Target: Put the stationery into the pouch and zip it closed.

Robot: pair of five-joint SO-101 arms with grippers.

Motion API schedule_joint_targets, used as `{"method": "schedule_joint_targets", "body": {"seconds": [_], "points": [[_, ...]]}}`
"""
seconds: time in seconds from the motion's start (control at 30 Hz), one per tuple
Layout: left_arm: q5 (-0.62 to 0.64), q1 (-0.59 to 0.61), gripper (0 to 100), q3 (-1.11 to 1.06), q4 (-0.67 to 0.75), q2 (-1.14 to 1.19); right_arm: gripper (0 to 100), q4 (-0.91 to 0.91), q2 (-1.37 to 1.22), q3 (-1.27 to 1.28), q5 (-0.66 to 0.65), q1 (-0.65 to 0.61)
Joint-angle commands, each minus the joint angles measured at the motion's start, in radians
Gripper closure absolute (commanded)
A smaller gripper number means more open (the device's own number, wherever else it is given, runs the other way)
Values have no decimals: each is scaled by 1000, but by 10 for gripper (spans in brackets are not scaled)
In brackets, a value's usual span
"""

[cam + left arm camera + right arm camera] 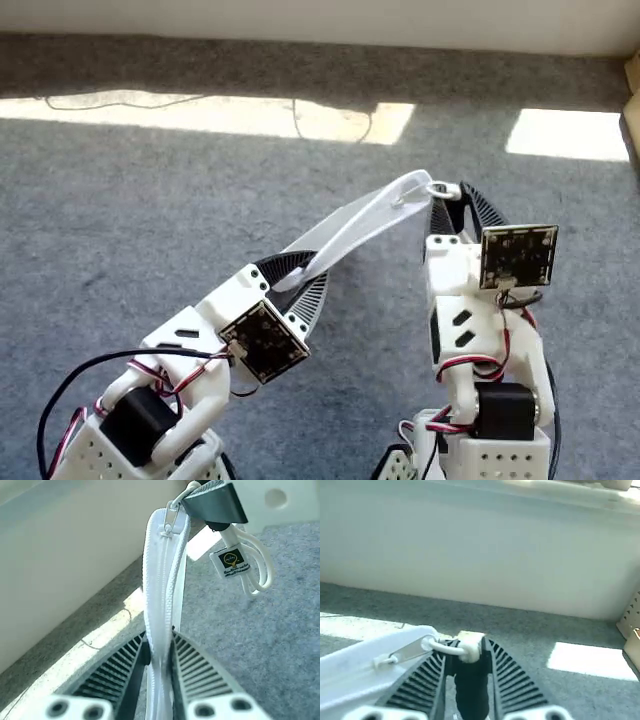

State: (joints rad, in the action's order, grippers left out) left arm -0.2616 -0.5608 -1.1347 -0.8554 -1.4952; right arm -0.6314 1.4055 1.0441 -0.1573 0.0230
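A translucent white pouch (350, 232) hangs in the air, stretched between both arms above the grey carpet. My left gripper (290, 280) is shut on the pouch's lower end; the left wrist view has the zipper line (160, 605) running up from between my left gripper's (159, 652) ribbed black fingers. My right gripper (447, 195) holds the upper end, shut on the zipper pull's white cord (451, 648). The metal zipper pull (412, 650) sits at the end of the pouch (355, 670), just outside my right gripper (467, 650). A small white label (230, 562) dangles below the right gripper (215, 502). I see no stationery.
Grey carpet (120, 240) covers the surface, with bright sun patches (565, 133) at the back. A thin cable (300, 125) lies on the far carpet. A white wall (470, 545) stands behind, and a cardboard box edge (631, 630) shows at the far right.
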Motion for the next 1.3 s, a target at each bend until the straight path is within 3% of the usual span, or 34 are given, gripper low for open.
{"method": "schedule_joint_targets", "body": {"seconds": [0.0,0.27,0.53,0.87,1.13,1.27], "points": [[-8,38,995,13,-66,-76,992,54,-105,-65,12,107],[-8,38,995,-15,-86,-166,988,45,-125,-65,14,139],[-9,38,995,-24,-86,-166,776,-291,-24,-165,15,38],[-51,39,995,-38,-86,-166,771,-467,318,-183,9,-70],[-49,240,987,-21,-49,-165,771,-522,429,-186,14,-70],[-46,286,857,-5,-57,-176,771,-576,430,-188,14,-71]]}}
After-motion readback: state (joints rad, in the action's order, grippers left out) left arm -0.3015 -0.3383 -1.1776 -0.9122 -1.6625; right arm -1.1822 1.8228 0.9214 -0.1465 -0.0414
